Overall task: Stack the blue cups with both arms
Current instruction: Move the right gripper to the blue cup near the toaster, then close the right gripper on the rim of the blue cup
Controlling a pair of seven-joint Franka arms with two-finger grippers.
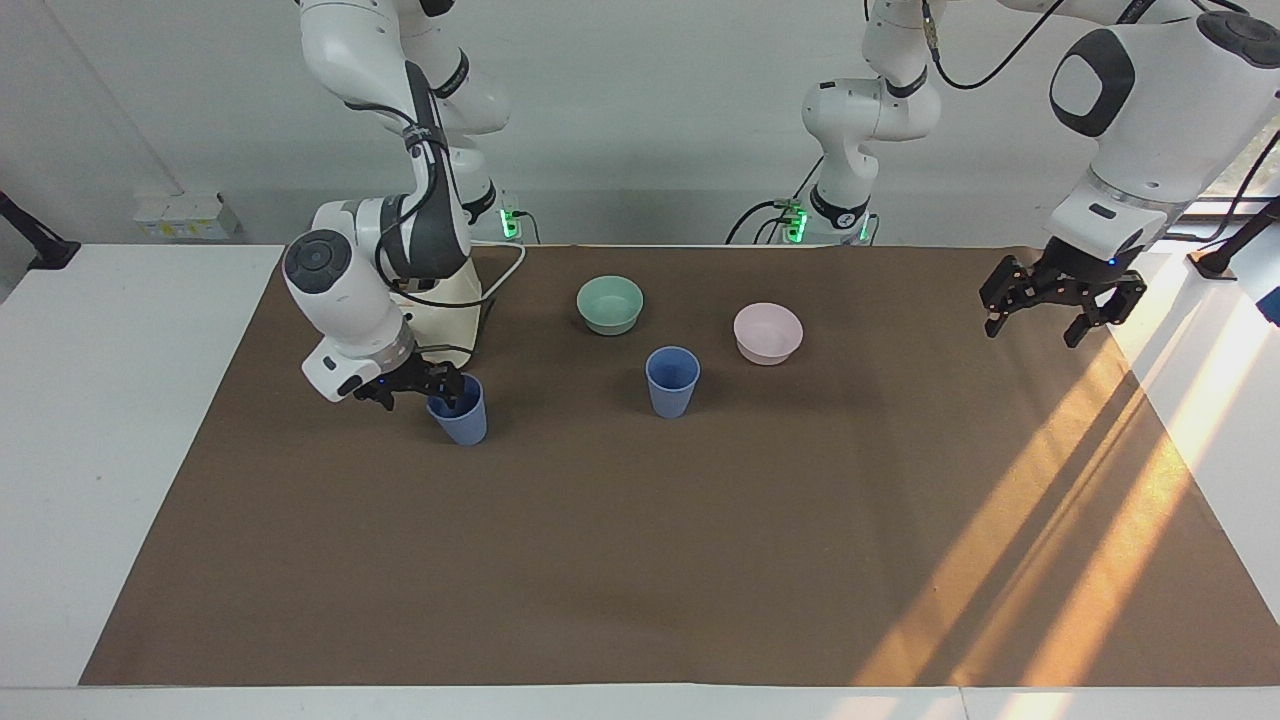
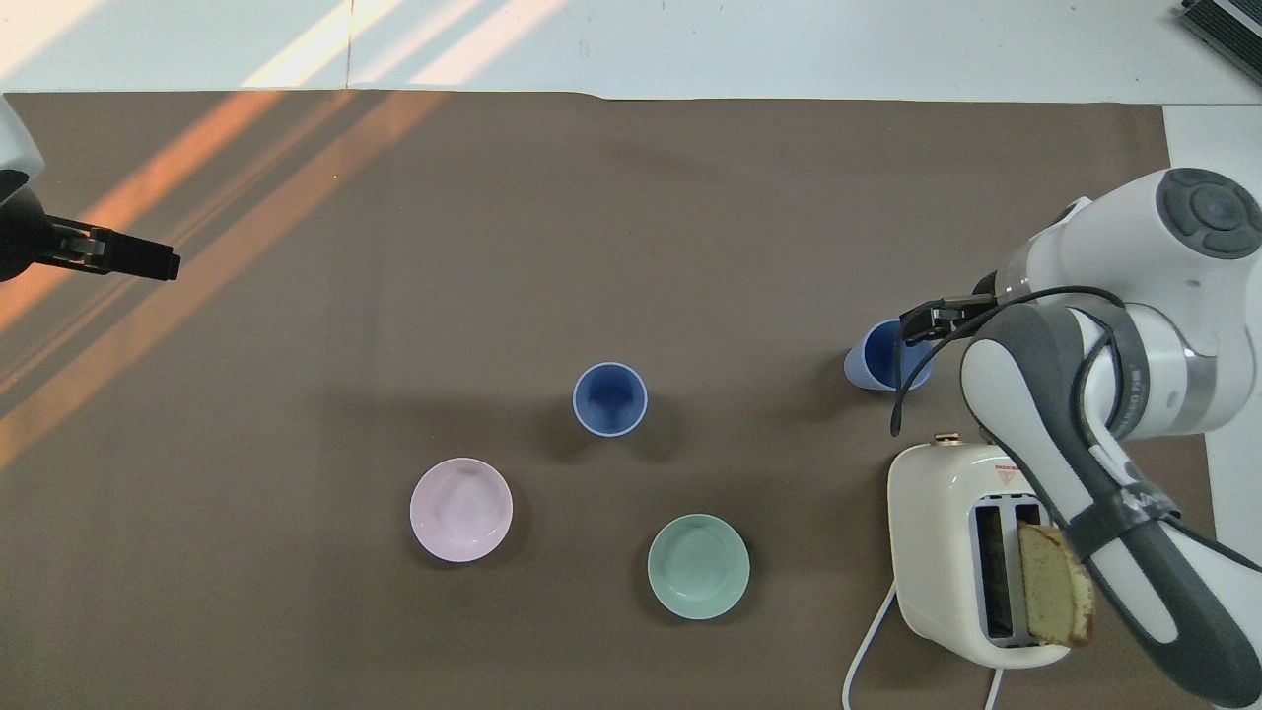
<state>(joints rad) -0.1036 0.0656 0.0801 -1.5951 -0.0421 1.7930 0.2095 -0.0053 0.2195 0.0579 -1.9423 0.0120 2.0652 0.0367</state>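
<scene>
Reaching low beside the toaster [image 1: 440,310], the right gripper [image 1: 425,385] meets the nearer cup's [image 1: 458,408] rim; fingers wide open. It should grip squarely. Left gripper [image 1: 1062,298] waits, spread wide.

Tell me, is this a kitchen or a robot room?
Probably a robot lab set up like a kitchen. Two white arms, the right arm and the left arm, work over a brown mat with a toaster and cups.

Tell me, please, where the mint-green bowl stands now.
The mint-green bowl stands on the brown mat, nearer to the robots than the middle blue cup, between the toaster and the pink bowl.
</scene>
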